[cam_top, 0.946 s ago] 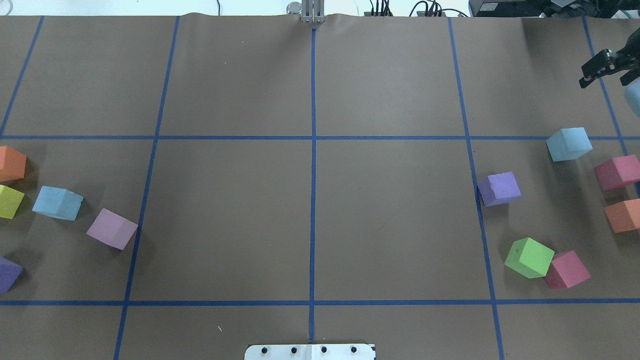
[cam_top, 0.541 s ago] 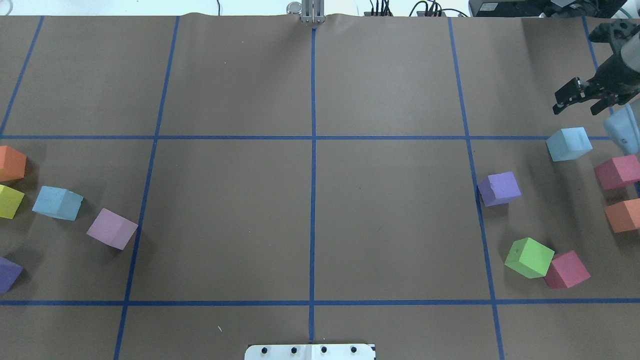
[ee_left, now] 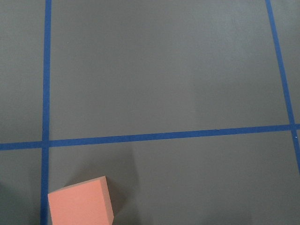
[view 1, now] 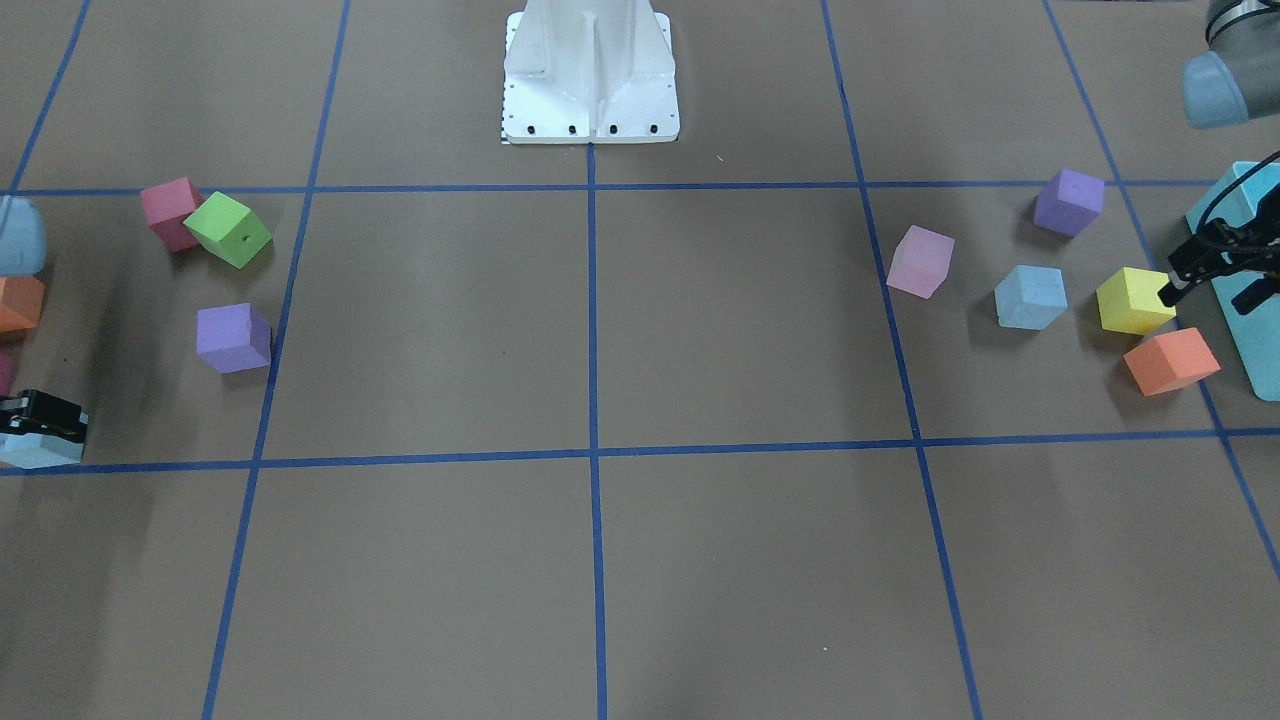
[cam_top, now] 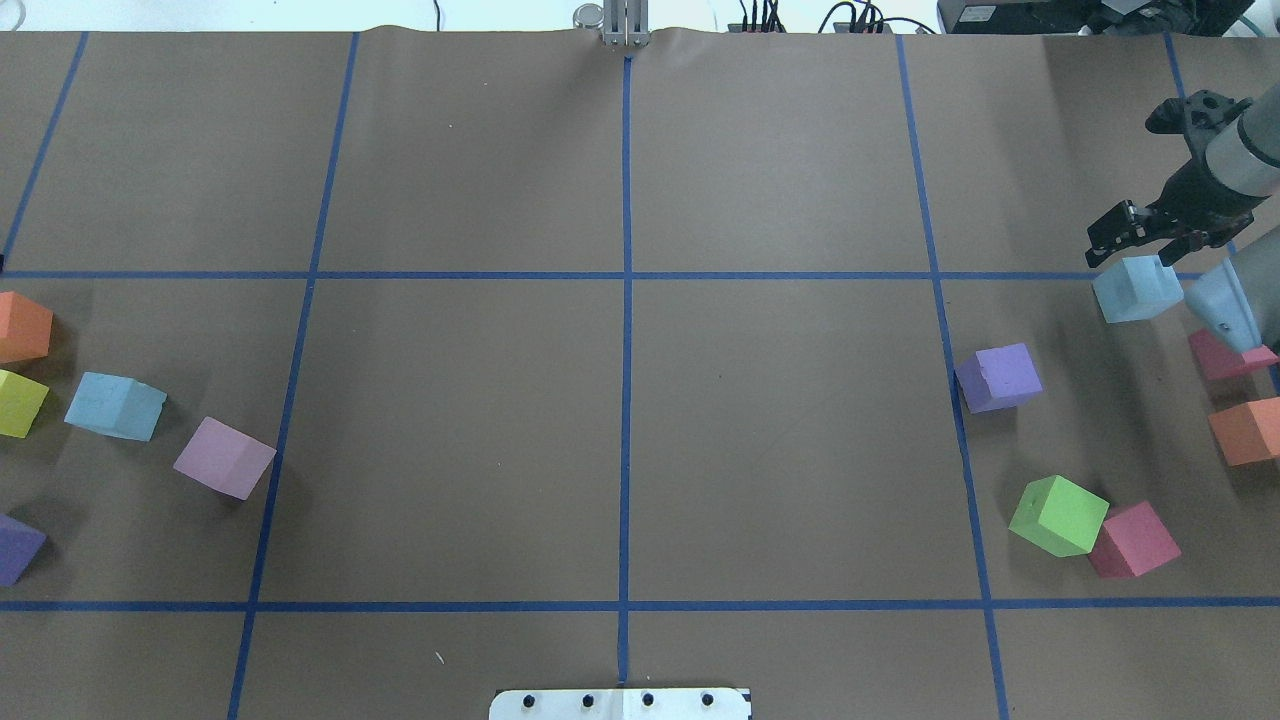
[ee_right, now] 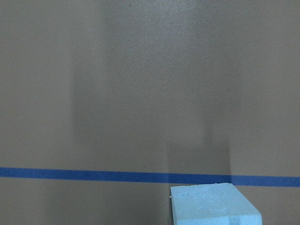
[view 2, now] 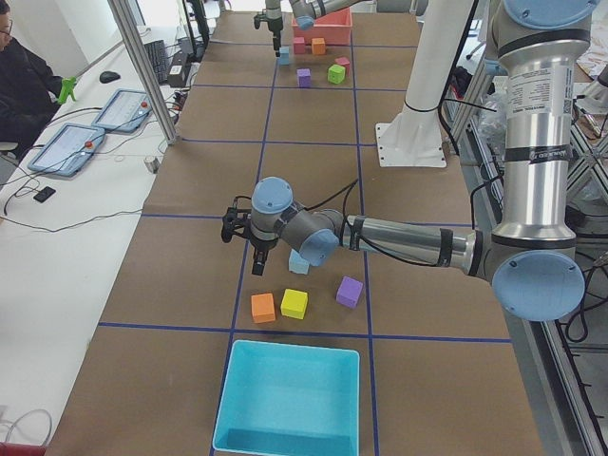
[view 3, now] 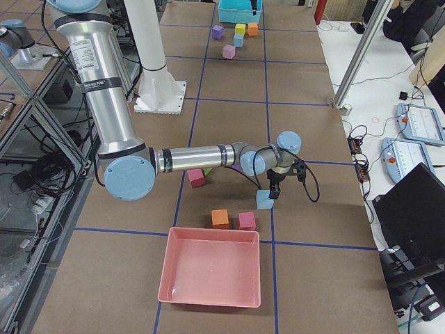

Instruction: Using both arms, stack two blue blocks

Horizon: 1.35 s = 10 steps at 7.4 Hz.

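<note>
One blue block, right-side blue block [cam_top: 1137, 288], sits on the brown tabletop [cam_top: 780, 180] at the robot's far right, just at a blue tape line, flat on its base. Right gripper [cam_top: 1132, 250] hangs directly over it, fingers spread apart with nothing between them; from the right-end view the tips look down at the block's top, but contact cannot be told. The right wrist camera catches only a corner of that block at the bottom of its view. Neighbours on this side: a pink block [cam_top: 1225, 355] just beside it and partly hidden by the arm, an orange block [cam_top: 1245, 430] nearer the robot, a purple block [cam_top: 998, 377] apart toward the centre, and a green block [cam_top: 1058, 515] touching a red block [cam_top: 1135, 540]. A pink tray [view 3: 208, 275] lies at that end of the tabletop. The other one, left-side blue block [cam_top: 115, 405], rests on the opposite side, between a yellow block [cam_top: 20, 403] and a pale pink block [cam_top: 223, 457], touching neither. Left gripper [view 1: 1210, 293] hovers off the tabletop past the yellow block, near a second orange block [view 1: 1170, 360]; its fingers also stand open and empty. Both blue blocks lie well apart, unstacked.
</note>
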Each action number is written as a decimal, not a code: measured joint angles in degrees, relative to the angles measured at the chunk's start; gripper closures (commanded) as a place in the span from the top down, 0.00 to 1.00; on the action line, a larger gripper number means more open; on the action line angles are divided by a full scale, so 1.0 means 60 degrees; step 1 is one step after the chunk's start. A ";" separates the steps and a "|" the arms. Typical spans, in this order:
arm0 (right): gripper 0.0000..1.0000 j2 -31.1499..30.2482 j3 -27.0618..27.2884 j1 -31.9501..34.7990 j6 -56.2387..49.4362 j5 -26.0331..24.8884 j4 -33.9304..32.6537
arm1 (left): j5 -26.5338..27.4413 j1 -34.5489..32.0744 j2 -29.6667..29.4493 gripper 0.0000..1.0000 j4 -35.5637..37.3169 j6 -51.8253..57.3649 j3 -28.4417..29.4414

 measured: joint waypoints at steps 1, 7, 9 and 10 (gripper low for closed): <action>1.00 -0.0014 -0.0009 -0.0012 -0.0055 -0.0089 0.0011 | 0.0016 0.0072 0.0008 0.98 -0.0039 -0.0072 -0.0005; 1.00 -0.0754 0.0127 -0.0001 -0.0440 -0.0229 0.0491 | 0.0026 0.0191 0.0014 0.98 -0.0104 -0.0235 -0.0107; 1.00 -0.0759 0.0050 -0.0023 -0.0394 -0.0250 0.0619 | 0.0025 0.0201 0.0014 0.98 -0.0106 -0.0266 -0.0150; 1.00 -0.0728 0.0026 -0.0032 -0.0381 -0.0259 0.0639 | 0.0025 0.0209 0.0014 0.98 -0.0105 -0.0289 -0.0170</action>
